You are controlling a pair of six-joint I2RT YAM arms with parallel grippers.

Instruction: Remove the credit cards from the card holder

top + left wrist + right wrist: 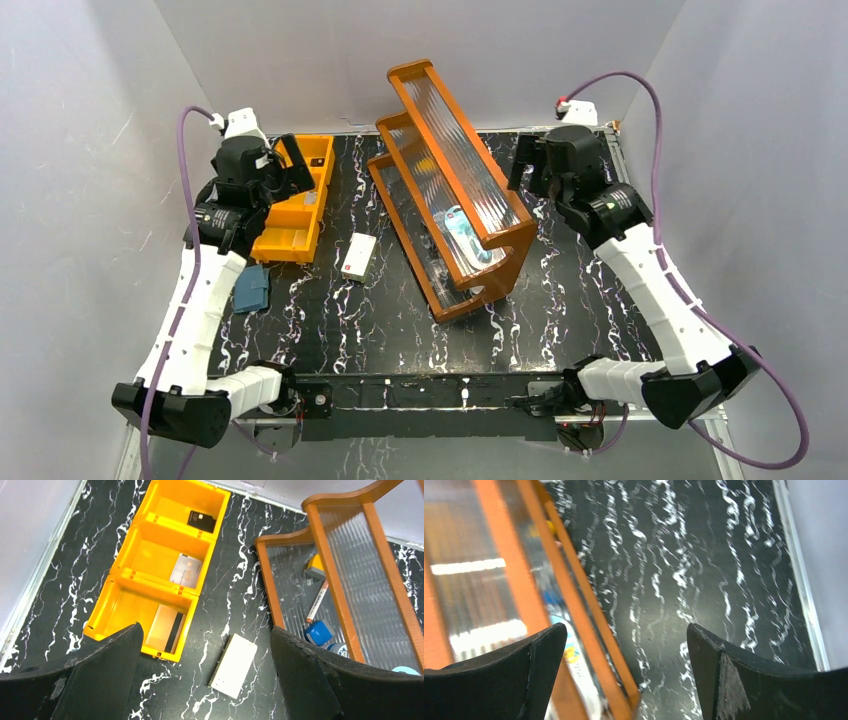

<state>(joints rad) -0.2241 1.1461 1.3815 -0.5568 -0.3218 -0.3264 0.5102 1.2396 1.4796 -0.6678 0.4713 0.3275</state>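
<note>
From above, we see the orange plastic three-compartment tray (290, 245) near the far left corner of the black, white-veined surface (380, 330). The left jaws hang over it, spread wide and holding nothing. The small slate-blue flat card holder (252, 288) lies closed by the left edge, just beside the tray's near end. A flat white box with a red mark (358, 256) rests between the tray and the tall orange rack with ribbed clear panels (450, 180), which stands mid-surface. The right jaws hover near the far right corner, likewise wide apart and empty.

At the left wrist, we find the credit cards (185, 570) in the tray, one per compartment. A dark card (201, 521) is in the far one, a silvery-grey card in the middle, and a pale card with a dark stripe (167, 628) in the near one. Inside the rack sit a blue-capped item (318, 631), a white marker pen (317, 601) and a small yellow-and-grey thing (316, 567).

At the right wrist the picture is blurred. We make out the rack's frame on the left, smeared blue and yellow shapes behind its panel, and bare surface between the open jaws.
</note>
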